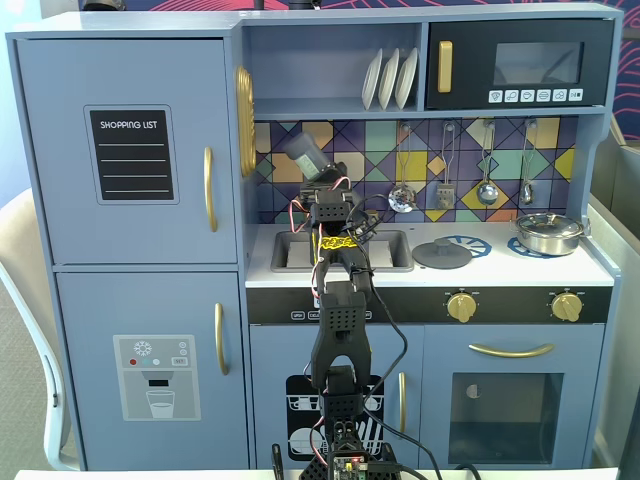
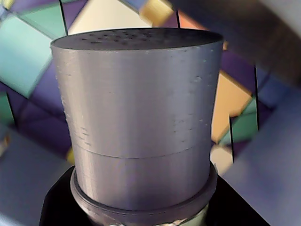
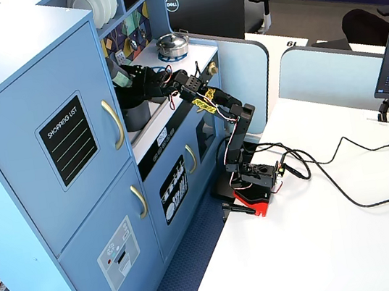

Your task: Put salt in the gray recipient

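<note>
The salt shaker (image 1: 303,153), a dark-gray cylinder, is held tilted in front of the tiled back wall. My gripper (image 1: 314,172) is shut on the shaker's lower part. In the wrist view the shaker (image 2: 141,108) fills the frame, its holed top at the upper edge, and the gripper (image 2: 141,214) shows as black jaws at its base. In a fixed view the shaker (image 3: 117,70) and gripper (image 3: 129,83) hang above the gray pot (image 3: 136,115), which stands in the sink. From the front the arm hides the pot.
A flat gray lid (image 1: 442,254) lies on the counter right of the sink (image 1: 292,250). A shiny silver pan (image 1: 548,233) sits on the right burner. Utensils (image 1: 487,190) hang on the tiled wall. A shelf with plates (image 1: 389,78) is close above the gripper.
</note>
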